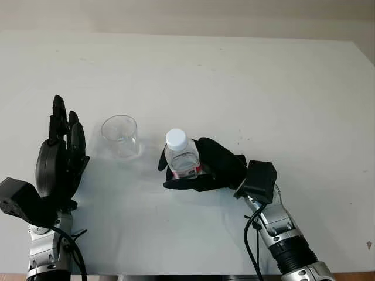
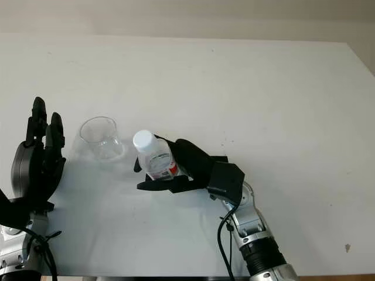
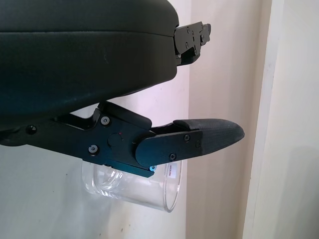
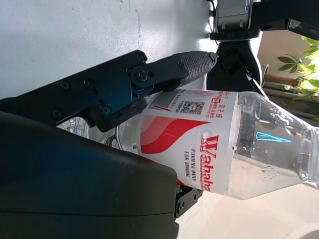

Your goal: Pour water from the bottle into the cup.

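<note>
A clear plastic water bottle (image 1: 181, 157) with a white cap and a red-and-white label (image 4: 187, 144) stands upright near the middle of the white table (image 1: 246, 88). My right hand (image 1: 202, 170) is wrapped around its lower body, fingers curled on both sides. The clear cup (image 1: 120, 136) stands upright just left of the bottle, apart from it, and looks empty; its rim also appears in the left wrist view (image 3: 149, 191). My left hand (image 1: 58, 155) is open, held upright just left of the cup without touching it.
The table's far edge meets a pale wall at the back. Wide bare tabletop stretches behind and to the right of the bottle. Cables run along both forearms at the near edge.
</note>
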Available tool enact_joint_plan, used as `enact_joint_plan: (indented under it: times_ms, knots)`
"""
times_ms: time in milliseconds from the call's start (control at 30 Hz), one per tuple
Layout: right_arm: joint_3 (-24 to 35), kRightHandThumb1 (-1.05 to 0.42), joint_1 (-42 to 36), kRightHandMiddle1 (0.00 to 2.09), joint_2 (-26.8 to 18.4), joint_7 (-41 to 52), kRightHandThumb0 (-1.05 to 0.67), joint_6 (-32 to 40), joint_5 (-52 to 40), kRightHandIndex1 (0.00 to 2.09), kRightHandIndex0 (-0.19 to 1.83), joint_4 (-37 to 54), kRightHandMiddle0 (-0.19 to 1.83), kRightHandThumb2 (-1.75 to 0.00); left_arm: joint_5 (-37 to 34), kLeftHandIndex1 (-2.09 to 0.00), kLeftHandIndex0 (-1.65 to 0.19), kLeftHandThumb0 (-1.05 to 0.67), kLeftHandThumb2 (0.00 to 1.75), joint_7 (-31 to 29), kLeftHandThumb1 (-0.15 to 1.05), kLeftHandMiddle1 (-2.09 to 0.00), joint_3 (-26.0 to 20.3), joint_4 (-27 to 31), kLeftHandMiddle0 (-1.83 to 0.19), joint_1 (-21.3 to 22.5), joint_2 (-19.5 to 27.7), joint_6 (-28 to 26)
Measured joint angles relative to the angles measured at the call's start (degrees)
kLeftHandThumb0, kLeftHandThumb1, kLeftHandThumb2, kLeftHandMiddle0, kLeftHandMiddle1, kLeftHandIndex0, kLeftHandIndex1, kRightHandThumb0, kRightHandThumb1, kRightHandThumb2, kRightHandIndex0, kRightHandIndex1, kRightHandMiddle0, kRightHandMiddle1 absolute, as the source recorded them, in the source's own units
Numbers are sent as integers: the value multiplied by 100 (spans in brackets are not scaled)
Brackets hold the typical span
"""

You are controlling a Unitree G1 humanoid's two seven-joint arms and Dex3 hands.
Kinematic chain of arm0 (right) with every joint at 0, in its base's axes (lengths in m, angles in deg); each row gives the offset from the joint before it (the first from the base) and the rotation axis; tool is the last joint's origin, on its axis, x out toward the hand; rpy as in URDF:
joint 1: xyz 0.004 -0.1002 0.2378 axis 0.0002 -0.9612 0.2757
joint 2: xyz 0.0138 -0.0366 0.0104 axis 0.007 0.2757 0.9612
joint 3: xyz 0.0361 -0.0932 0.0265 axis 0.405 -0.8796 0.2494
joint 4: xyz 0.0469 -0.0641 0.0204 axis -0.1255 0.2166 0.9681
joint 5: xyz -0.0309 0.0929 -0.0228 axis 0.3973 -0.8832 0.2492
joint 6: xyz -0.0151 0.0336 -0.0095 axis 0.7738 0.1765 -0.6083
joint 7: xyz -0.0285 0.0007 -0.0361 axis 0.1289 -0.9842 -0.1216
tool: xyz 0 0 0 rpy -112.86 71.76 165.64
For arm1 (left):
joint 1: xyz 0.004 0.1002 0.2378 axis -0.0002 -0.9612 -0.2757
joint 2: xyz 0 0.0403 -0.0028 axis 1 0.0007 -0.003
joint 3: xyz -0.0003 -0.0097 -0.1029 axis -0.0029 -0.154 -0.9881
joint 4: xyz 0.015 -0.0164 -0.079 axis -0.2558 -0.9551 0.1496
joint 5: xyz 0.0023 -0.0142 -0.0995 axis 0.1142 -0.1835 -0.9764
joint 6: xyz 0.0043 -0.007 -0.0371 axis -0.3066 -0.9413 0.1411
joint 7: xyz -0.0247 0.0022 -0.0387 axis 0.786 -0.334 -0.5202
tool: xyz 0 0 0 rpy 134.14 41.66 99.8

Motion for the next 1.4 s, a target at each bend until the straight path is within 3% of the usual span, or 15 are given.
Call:
enact_joint_plan:
  times_ms: [200,467,600,767,1000,1233,1400]
  knots:
    - [119,-105,281,209,27,-628,-44,-88,202,209,176,-353,133,-50,5,0,19,-74,53,-6,105,0,-11,-14,19,11,2,25]
    - [382,-105,1842,209,140,-1504,-39,-3,480,209,170,-1428,123,-56,-6,0,19,-75,53,1,105,0,-8,-44,19,61,-6,24]
    - [361,-105,2839,209,197,-2113,-36,-221,926,209,140,-2378,86,-54,-1,-1,19,-74,53,12,105,0,6,-48,19,105,-15,24]
    - [247,-105,3846,209,220,-2754,-37,-432,1444,209,123,-3635,74,-47,-1,0,19,-74,54,13,105,0,16,-49,19,149,-19,26]
    - [-613,-105,4618,209,140,-4267,-39,-784,2915,209,106,-4832,63,-41,10,0,19,-75,54,16,105,0,17,-58,19,166,-28,77]
    - [-1477,-105,5017,209,33,-5414,-43,-859,4051,209,105,-5283,59,-40,24,0,19,-75,53,24,105,0,17,-51,19,163,-29,91]
    - [-1972,-105,5253,209,-25,-6054,-45,-872,4651,209,107,-5466,67,-43,34,0,19,-74,54,57,105,0,17,-44,19,161,-32,91]
